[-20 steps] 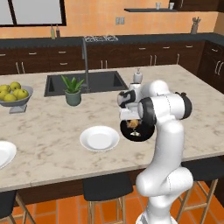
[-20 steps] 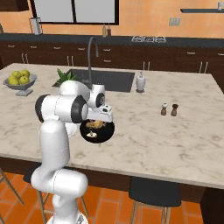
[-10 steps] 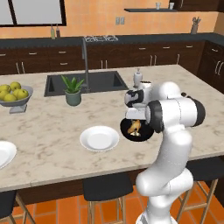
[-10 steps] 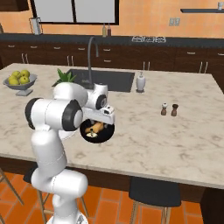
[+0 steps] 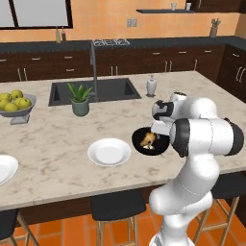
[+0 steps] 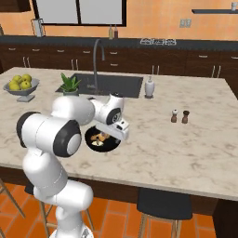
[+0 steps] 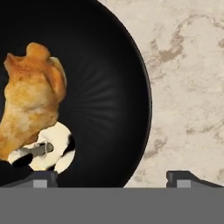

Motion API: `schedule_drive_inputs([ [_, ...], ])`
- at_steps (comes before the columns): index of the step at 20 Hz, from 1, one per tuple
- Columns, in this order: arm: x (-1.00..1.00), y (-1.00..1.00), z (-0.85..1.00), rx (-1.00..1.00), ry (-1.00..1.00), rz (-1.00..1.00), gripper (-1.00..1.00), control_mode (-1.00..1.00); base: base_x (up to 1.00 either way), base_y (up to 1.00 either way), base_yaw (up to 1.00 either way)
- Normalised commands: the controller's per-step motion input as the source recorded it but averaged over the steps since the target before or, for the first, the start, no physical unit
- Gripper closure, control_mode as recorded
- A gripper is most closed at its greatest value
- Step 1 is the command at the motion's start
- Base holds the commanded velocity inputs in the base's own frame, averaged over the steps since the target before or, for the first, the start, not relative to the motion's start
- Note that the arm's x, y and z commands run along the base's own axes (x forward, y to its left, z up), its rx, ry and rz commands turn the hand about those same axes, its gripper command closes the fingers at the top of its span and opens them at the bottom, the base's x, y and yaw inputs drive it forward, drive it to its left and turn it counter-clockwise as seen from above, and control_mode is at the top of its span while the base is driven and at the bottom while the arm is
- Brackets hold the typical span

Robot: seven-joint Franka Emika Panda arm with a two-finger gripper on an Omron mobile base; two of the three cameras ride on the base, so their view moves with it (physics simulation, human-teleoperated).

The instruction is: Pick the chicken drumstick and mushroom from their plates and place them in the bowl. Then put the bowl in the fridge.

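Both foods, the chicken drumstick (image 7: 30, 100) and the mushroom (image 7: 46, 151), lie at the left of the hand view inside the black bowl (image 7: 118, 87). Its rim passes between the spread gripper (image 7: 111, 177) tips, ready for a rim pinch.

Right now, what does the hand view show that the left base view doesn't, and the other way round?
Hand view: the fingertips straddling the bowl's rim, and the mushroom lying against the drumstick.
Left base view: two plates, the fruit bowl, the plant and the sink.
Both: the bowl on the marble counter, holding the drumstick.
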Motion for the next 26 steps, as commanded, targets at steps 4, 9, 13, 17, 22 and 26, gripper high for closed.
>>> schedule_drive_inputs([
  [4, 0.09, -0.29, -0.19, 0.0, 0.02, -0.02, -1.0, -1.0, 0.0, 0.0, 0.0],
  [9, 0.08, -0.14, -0.33, 0.01, 0.02, -0.02, -1.0, -1.0, 0.0, 0.0, 0.0],
  [13, 0.18, 0.0, -0.3, 0.01, 0.0, 0.0, -1.0, -1.0, 0.0, 0.0, 0.0],
  [17, 0.06, 0.01, -0.32, 0.0, 0.0, 0.0, 1.0, -1.0, 0.0, 0.0, 0.0],
  [22, 0.0, 0.0, -0.08, 0.0, 0.0, -0.01, 1.0, -1.0, 0.0, 0.0, 0.0],
  [26, 0.08, 0.03, 0.0, 0.0, 0.05, -0.07, 1.0, -1.0, 0.0, 0.0, 0.0],
])
